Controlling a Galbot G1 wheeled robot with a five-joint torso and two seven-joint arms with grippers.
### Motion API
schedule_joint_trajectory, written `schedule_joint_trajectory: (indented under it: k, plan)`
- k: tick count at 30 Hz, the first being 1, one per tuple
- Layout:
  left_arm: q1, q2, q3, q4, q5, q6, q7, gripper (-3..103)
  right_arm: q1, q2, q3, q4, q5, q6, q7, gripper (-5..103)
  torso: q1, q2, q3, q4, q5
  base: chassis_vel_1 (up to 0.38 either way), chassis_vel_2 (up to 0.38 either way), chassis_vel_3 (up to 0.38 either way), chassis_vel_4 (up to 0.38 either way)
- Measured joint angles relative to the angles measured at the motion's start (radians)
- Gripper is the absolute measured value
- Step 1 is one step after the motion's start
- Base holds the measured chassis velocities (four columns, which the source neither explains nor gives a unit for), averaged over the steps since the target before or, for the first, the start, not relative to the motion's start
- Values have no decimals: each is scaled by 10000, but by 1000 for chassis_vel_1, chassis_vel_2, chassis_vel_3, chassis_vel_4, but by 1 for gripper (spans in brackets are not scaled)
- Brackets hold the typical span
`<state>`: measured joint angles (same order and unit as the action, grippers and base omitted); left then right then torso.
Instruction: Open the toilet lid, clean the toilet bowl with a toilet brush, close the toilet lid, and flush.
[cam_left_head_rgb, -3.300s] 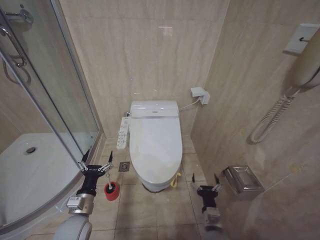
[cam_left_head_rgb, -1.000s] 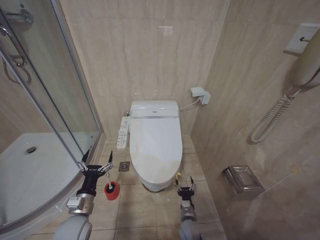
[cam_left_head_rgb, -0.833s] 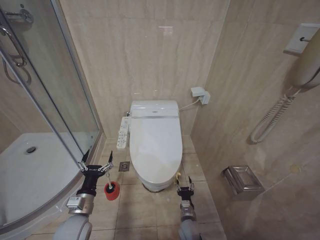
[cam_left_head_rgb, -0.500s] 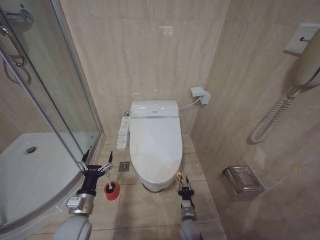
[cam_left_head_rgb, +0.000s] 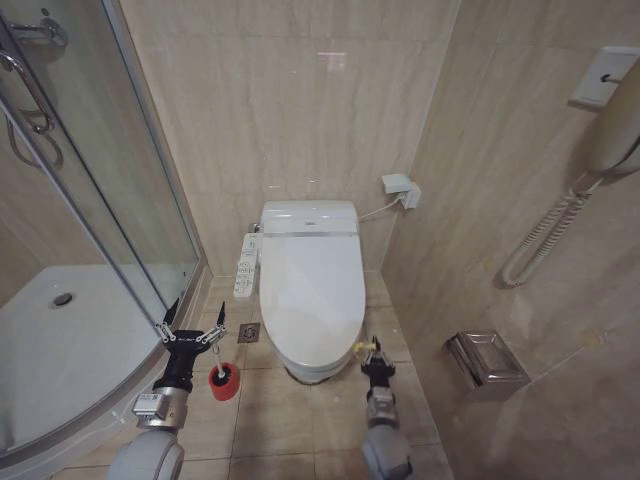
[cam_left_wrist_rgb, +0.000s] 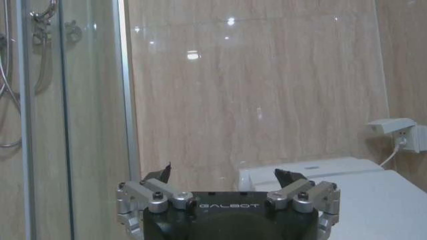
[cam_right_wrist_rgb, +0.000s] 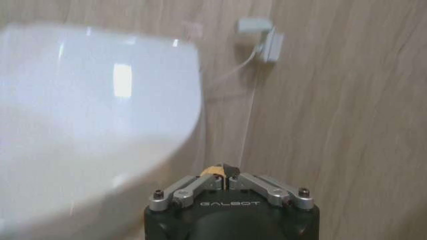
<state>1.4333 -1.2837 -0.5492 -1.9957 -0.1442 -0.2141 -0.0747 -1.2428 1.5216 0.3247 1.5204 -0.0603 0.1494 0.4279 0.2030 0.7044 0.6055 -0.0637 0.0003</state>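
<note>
The toilet lid (cam_left_head_rgb: 311, 296) lay shut over the bowl, a glossy white oval against the back wall, between the glass shower door (cam_left_head_rgb: 95, 190) on the robot's left and the tiled side wall on its right. A small yellow tie (cam_left_head_rgb: 360, 346) hung at the lid's front right edge. The right gripper (cam_left_head_rgb: 371, 349) sat low at that same corner, its fingers drawn together on the yellow tie; in the right wrist view the fingertips (cam_right_wrist_rgb: 222, 172) met with a scrap of yellow pinched between them, and the lid (cam_right_wrist_rgb: 93, 100) loomed close beside them as a pale blur.

The toilet brush (cam_left_head_rgb: 215, 355) stood in its red holder (cam_left_head_rgb: 222, 382) on the floor tiles, off the toilet's front left corner, its thin white handle upright. The left gripper (cam_left_head_rgb: 194, 323) hovered just above and to the left of the brush, its fingers spread wide and grasping nothing; the left wrist view showed those fingers (cam_left_wrist_rgb: 159, 173) apart, with the wall ahead.

A white control panel (cam_left_head_rgb: 246, 266) ran along the toilet's left side, and a floor drain (cam_left_head_rgb: 249, 333) lay just in front of it. A wall socket (cam_left_head_rgb: 400, 189) was fixed behind the toilet to the right, a metal paper holder (cam_left_head_rgb: 486, 361) on the right wall.
</note>
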Motion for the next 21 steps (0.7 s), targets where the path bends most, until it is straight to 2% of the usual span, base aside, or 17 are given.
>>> schedule_joint_trajectory:
  k: [9,18,21]
  plan:
    - [0,0,0,0,0,0,0,100,-62,-315,545,2437,917,-597,-154,2,0,0,0,-1,-1,0,0,0,0]
    - [0,0,0,0,0,0,0,100,666,-800,828,3429,1585,-1067,-280,2,0,0,0,0,-2,0,0,0,0]
    - [0,0,0,0,0,0,0,100,1459,-1232,929,3453,2048,-1499,-252,2,0,0,0,1,-3,0,0,0,0]
